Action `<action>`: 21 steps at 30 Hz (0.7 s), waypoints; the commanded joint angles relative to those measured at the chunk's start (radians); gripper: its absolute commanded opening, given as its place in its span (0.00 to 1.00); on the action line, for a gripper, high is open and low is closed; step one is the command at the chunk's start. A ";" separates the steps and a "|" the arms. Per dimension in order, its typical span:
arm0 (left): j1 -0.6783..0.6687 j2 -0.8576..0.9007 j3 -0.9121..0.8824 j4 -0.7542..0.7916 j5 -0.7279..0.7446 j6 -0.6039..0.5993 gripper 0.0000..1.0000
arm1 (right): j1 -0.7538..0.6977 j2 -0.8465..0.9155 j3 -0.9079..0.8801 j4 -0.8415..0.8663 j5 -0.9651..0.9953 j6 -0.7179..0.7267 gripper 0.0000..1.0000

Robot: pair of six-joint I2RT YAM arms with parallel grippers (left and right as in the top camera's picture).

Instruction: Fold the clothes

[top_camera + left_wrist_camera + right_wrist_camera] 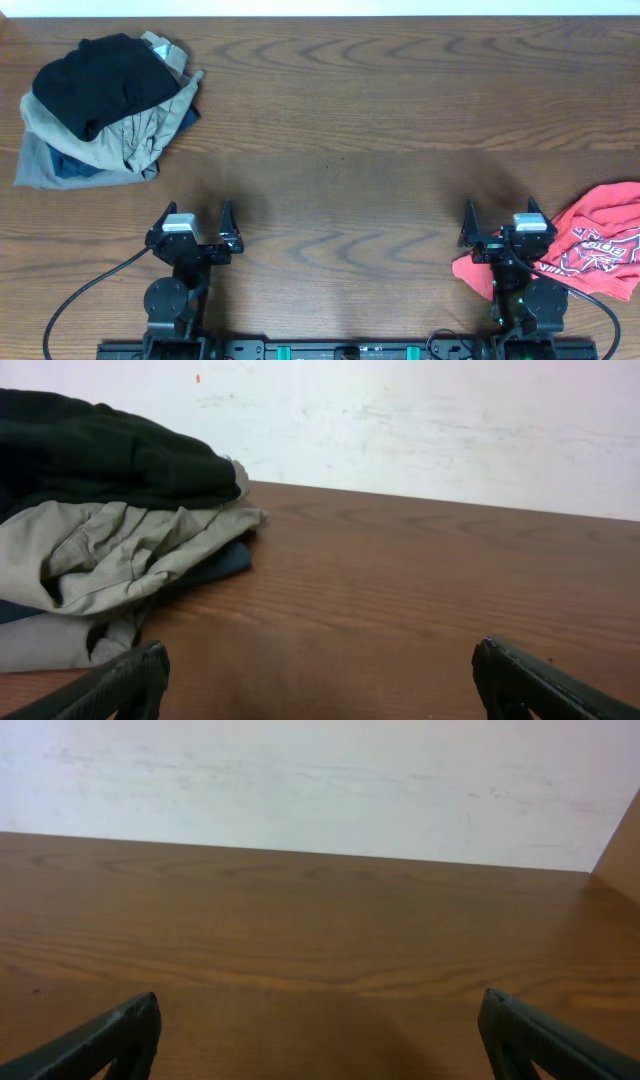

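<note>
Near the front edge of the table [350, 100], the left gripper [197, 215] stands with its jaws spread wide and nothing between them. In its wrist view the two dark fingers [120, 685] sit at the bottom corners over bare wood. The right gripper [500, 215] is released in the same way, jaws wide apart and holding nothing. Its fingers [110, 1038] also frame only bare wood and the pale wall [320, 780] beyond.

Just beside the right arm, at the table's right edge, lies the red-orange T-shirt [600, 240]. It is crumpled, not flat, with dark and white lettering showing on its folds. Its near corner reaches the arm, though I cannot tell whether they touch. The shirt does not show in the right wrist view.

Well apart, in the far left corner, sits a heap of other clothes. A black garment [100, 80] lies on top of khaki cloth [120, 140], with grey cloth [45, 168] and a bit of blue [75, 168] underneath.
</note>
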 commanded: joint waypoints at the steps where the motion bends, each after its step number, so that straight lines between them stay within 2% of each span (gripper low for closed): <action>1: 0.004 -0.008 -0.021 -0.031 -0.012 0.013 0.98 | -0.006 -0.005 -0.004 0.000 0.006 0.013 0.99; 21: 0.004 -0.008 -0.021 -0.030 -0.008 0.011 0.98 | -0.006 -0.005 -0.004 -0.002 -0.019 0.016 0.99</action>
